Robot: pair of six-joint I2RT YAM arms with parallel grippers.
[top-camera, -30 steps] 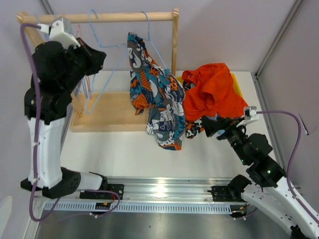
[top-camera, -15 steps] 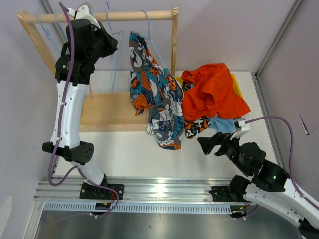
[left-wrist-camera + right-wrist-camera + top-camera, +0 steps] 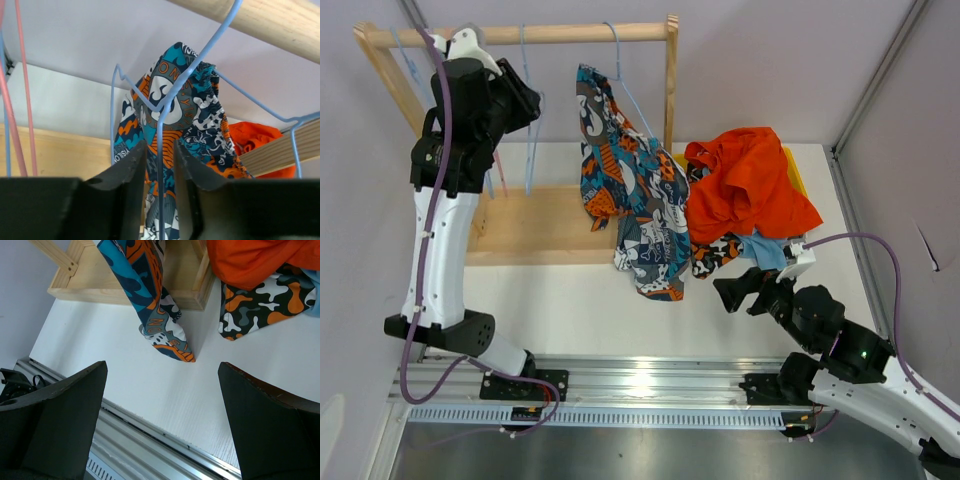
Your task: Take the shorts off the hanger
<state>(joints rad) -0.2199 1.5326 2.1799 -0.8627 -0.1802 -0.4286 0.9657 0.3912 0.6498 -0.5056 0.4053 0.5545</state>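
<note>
The patterned shorts (image 3: 630, 200) are teal, orange and white, the plain shorts (image 3: 750, 190) red-orange, the camouflage shorts (image 3: 265, 302) orange, black and white.

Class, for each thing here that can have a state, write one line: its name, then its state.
Patterned shorts: hung on a hanger.
Red-orange shorts: off, heaped.
Camouflage shorts: off, under red-orange pair.
Light blue shorts: off, mostly covered.
Empty blue hanger: on rod.
Left end effector: open around hanger wire.
Right end effector: open, empty.

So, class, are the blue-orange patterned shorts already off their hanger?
No, the patterned shorts hang on a blue hanger hooked over the wooden rail.
</note>
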